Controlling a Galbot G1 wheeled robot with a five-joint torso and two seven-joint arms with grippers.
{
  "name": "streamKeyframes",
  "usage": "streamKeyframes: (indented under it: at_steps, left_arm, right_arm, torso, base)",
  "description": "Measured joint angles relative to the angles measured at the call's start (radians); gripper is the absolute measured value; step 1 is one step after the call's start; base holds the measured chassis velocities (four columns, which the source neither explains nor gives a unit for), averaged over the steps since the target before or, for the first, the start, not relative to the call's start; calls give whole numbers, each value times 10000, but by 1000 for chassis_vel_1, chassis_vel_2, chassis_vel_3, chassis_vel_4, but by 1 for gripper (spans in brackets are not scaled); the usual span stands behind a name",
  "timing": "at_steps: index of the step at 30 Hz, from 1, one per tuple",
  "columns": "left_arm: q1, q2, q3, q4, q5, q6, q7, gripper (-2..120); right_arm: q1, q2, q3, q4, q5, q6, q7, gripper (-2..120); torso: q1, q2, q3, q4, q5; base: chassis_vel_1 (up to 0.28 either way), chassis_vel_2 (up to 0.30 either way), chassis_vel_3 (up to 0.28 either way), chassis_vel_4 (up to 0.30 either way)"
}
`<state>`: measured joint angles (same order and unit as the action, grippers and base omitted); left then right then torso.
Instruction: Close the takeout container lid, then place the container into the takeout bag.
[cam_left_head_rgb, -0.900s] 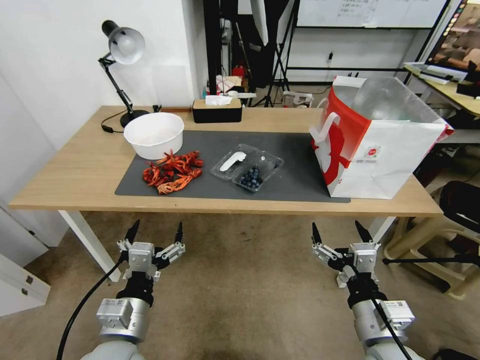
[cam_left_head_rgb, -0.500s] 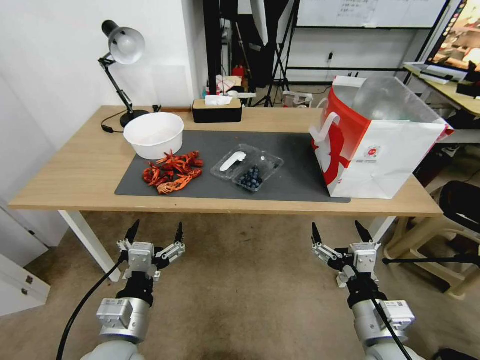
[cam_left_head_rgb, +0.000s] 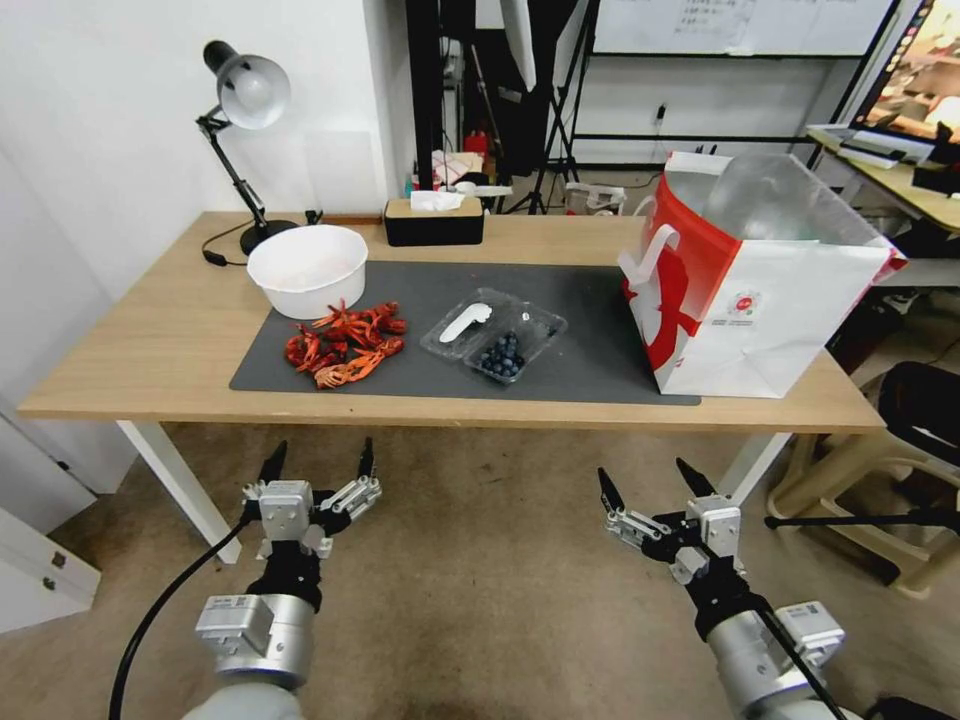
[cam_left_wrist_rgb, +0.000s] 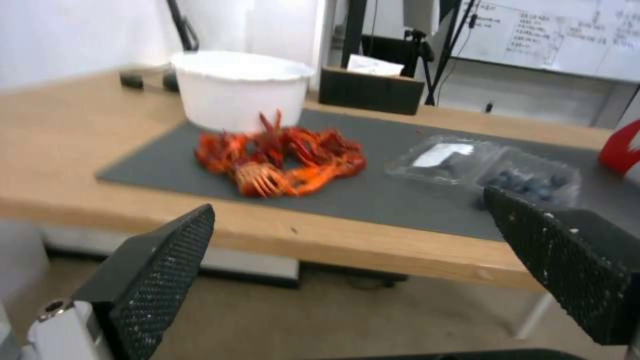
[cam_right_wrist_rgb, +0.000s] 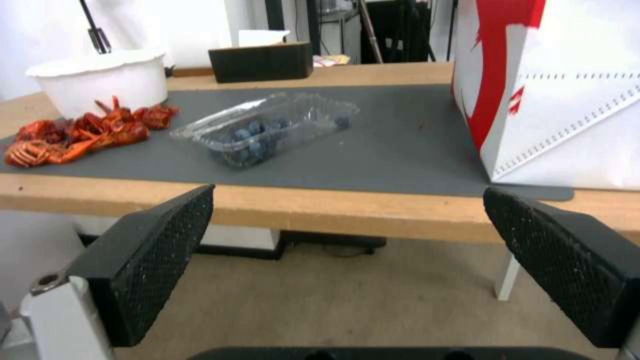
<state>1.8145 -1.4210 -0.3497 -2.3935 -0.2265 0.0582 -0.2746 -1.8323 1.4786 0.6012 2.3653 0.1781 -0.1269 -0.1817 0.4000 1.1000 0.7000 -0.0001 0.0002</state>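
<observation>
My right hand (cam_left_head_rgb: 648, 479) has drifted left and my left hand (cam_left_head_rgb: 320, 456) has edged up since a moment ago, both with fingers apart, short of the bench (cam_left_head_rgb: 150, 340). The takeout container (cam_left_head_rgb: 494, 332) lies open mid-mat, takeout bag (cam_left_head_rgb: 760, 290) well to its right.

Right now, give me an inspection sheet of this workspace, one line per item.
Surface: wooden table with grey mat.
Job's things: takeout container lying open, lid flat beside the blueberries; takeout bag upright, mouth open.
Clutter: white bowl, crayfish, tissue box, lamp.
Grippers: left gripper and right gripper open, below the table edge.
Cables: lamp cord on the table.
Surroundings: stands, whiteboard behind.
</observation>
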Motion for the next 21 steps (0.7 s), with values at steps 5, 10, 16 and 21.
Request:
streamKeyframes:
  at_steps: [5,10,16,21]
  left_arm:
    - [108,116,139,-48,-169,-356,-108,100]
    - [75,177,84,-48,-221,-412,34,100]
    - [4,230,-3,14,-270,-397,197,100]
    - [7,227,-13,51,-271,-378,296,100]
  right_arm:
    - [29,47,44,15,26,-2,18,100]
    - [65,105,45,-4,-13,21,41,100]
    - [150,128,73,-53,-3,45,69,100]
    - [136,118,111,-56,-9,44,-10,100]
  torso:
    - [-1,0,0,1,-2]
    - [0,0,0,1,-3]
    - [0,0,0,1,-3]
    - [0,0,0,1,-3]
  base:
    - [0,0,0,0]
    - [0,0,0,0]
    - [0,0,0,0]
    - [0,0,0,0]
